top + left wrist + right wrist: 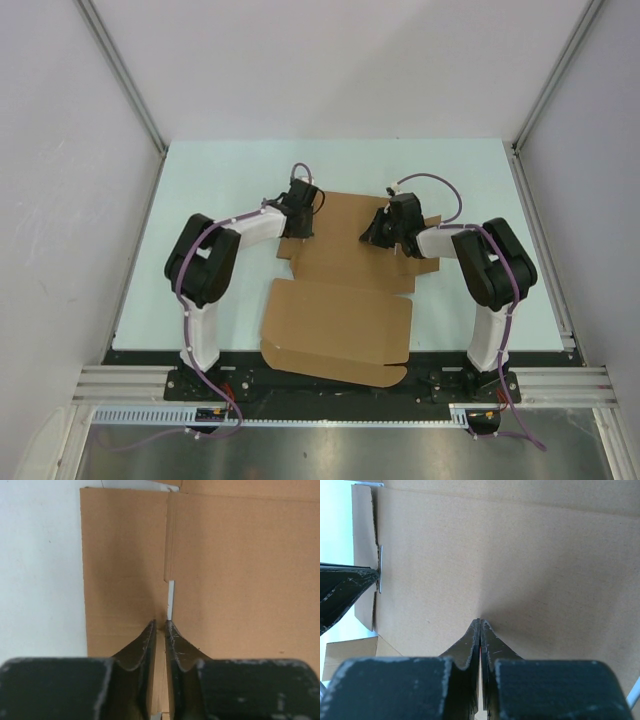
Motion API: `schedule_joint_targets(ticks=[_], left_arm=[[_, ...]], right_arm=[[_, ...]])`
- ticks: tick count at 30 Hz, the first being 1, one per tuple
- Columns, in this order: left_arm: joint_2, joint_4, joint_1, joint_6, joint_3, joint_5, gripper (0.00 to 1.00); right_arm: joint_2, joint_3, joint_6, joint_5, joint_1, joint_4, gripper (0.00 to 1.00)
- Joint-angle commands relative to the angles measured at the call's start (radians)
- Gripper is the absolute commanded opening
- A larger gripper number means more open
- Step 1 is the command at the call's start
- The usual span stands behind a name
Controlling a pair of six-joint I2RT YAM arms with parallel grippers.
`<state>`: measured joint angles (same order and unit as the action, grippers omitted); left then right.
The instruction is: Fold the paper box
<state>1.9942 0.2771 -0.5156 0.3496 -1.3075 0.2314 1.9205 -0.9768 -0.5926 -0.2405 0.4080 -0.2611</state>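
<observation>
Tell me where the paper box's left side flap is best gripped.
Probably its free outer edge, approached from the left over the table: the paper box lies flat, its left side flap hinged on a crease, so only that edge can lift.

left tool [161, 625] | jaws slightly parted | tips at paper box [240, 555] slit

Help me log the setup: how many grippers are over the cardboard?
2. The left gripper is at the paper box's far left flap; the right gripper is toward its far right. None seems hidden.
</observation>
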Motion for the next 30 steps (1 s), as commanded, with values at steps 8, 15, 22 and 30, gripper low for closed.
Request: schedule_joint_targets(ticks=[8, 15, 22, 30], left_arm=[[-0.063, -0.045, 0.014, 0.042, 0.076, 0.003, 0.4], [-0.299, -0.027, 0.015, 0.015, 0.057, 0.016, 0.6], [-0.412, -0.035, 0.014, 0.032, 0.102, 0.032, 0.6], [-0.538, -0.067, 0.02, 0.101, 0.231, 0.071, 0.63]], right_arm=[[0.037, 0.007, 0.019, 0.02, -0.011, 0.095, 0.0], [-0.066, 0.009, 0.036, 0.081, 0.006, 0.121, 0.0], [-0.221, -0.02, 0.083, 0.13, 0.009, 0.227, 0.27], [-0.278, -0.138, 0.111, 0.319, -0.073, 0.369, 0.66]])
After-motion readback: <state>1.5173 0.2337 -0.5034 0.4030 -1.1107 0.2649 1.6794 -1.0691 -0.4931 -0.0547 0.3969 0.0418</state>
